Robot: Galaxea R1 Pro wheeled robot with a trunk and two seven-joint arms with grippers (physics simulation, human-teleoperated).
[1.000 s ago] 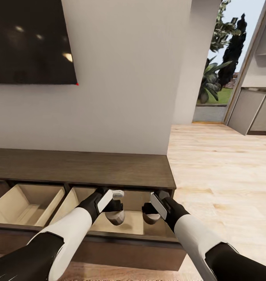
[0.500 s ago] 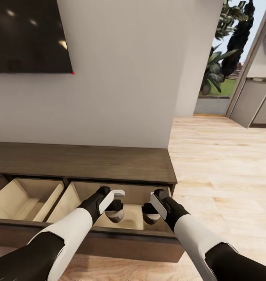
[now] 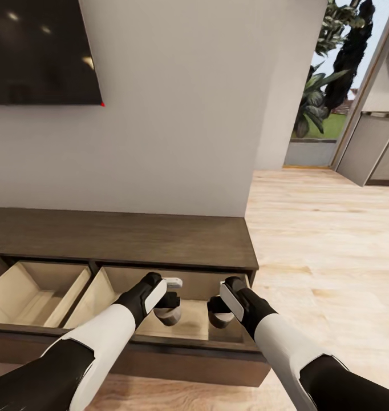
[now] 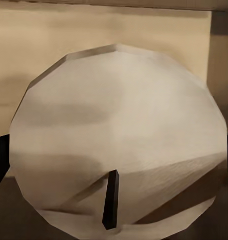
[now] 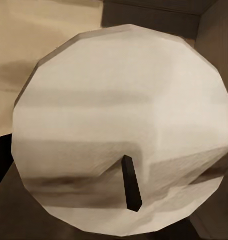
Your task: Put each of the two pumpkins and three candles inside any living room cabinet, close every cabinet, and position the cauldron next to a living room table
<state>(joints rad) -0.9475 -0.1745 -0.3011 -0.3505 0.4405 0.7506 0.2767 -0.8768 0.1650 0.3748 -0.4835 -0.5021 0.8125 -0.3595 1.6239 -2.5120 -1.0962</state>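
Both arms reach forward and down from the bottom of the head view, forearms white, wrists black, angled in toward each other over the open right-hand drawer [image 3: 189,325] of the cabinet [image 3: 120,240]. The left gripper [image 3: 169,313] hangs over the tan drawer floor with a candle [image 3: 170,315] in its grasp, jaws clamped on it. Just beside it, a little apart, the right gripper [image 3: 219,317] is posed the same way, wrist bent down, jaws clamped on a second candle [image 3: 218,319].

Up close from the left wrist, the candle's pale faceted round end [image 4: 119,140] faces the camera with a short dark wick [image 4: 110,206] standing out of it, the drawer's light wood behind. The right wrist view shows the same for the other candle [image 5: 121,130], dark wick [image 5: 131,183] included, with a dark corner of the cabinet beyond it.

Both candles sit above the drawer interior; whether they touch the floor of it I cannot tell. A second drawer [image 3: 35,291] to the left also stands open. A dark screen [image 3: 40,51] hangs on the wall [image 3: 177,114] above the cabinet's flat top, and pale wood flooring [image 3: 325,257] runs off to the right toward a doorway with greenery [image 3: 325,74] outside.
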